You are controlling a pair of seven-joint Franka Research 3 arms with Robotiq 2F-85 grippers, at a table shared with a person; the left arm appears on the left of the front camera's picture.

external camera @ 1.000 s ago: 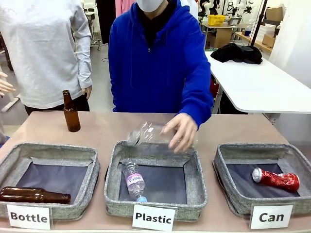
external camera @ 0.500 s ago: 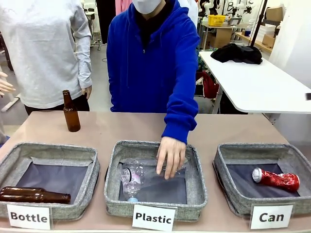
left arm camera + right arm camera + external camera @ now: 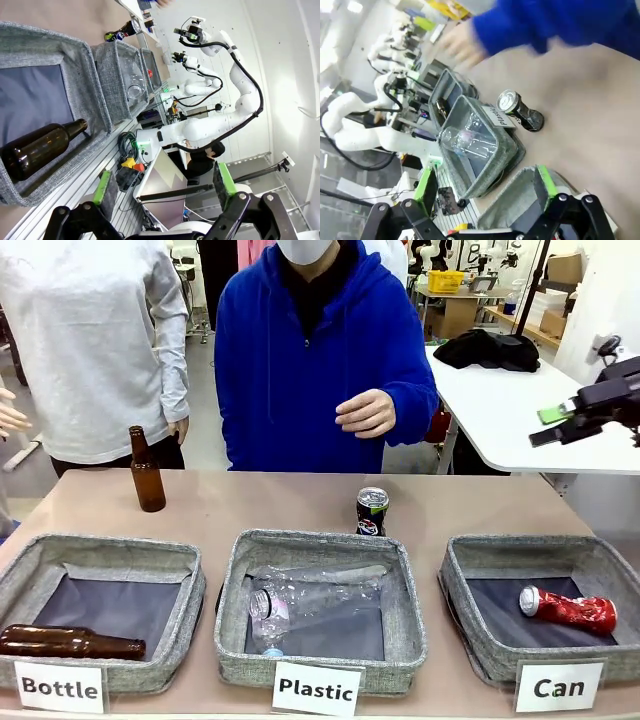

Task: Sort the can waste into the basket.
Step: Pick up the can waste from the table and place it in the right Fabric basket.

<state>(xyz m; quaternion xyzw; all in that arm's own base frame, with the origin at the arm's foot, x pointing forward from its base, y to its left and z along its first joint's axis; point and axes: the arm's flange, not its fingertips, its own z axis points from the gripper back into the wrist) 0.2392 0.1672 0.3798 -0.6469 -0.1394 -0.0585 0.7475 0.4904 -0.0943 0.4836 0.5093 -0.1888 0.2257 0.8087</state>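
We saw our right hand point(image 3: 485, 181) and left hand point(image 3: 164, 186) spread, black metal can point(image 3: 372, 511) upright on tan table point(image 3: 480, 502), crumpled red can point(image 3: 567, 609) lying in grey woven "Can" basket point(image 3: 540, 544).

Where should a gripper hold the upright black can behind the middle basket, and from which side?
Hold the black metal can across its round side wall, upper half, likely from the right: it stands upright, and the wall of the grey woven basket sits close before it.
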